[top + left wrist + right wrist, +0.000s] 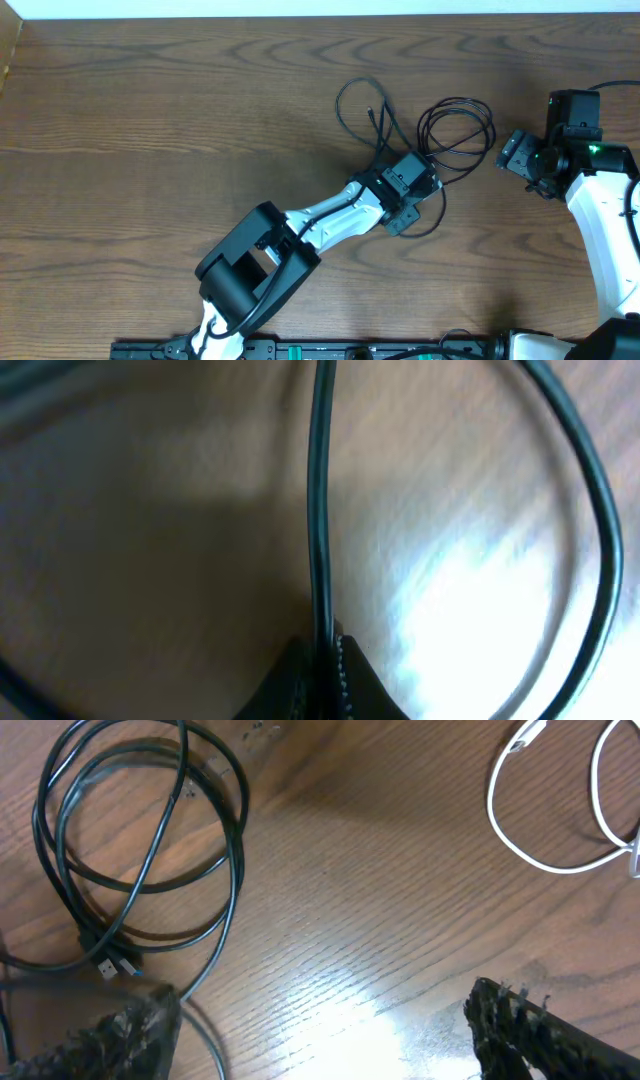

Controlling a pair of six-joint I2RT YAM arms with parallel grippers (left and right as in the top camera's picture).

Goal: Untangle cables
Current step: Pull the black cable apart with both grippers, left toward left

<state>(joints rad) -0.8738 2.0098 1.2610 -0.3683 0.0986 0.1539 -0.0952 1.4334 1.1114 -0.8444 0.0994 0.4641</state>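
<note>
Left pincer (pixel 325 665): clenched on one black cable (pixel 320 510).
Cable's line: it runs straight out from the tips, away from the arm, with a loop beside it.
Black coil (pixel 455 128): flat on the tabletop (pixel 150 120), just past the left arm's tip, between the two arms.
Right pincer (pixel 320 1020): released, holding nothing, near the coil's far side.
White cable (pixel 493 800): lies apart from the black ones.
Nearer arm: the left one.

Left arm (pixel 330 215) reaches diagonally forward, left gripper (pixel 325 660) pinched tight — right gripper (pixel 320 1030) hovers, jaws spread wide.
</note>
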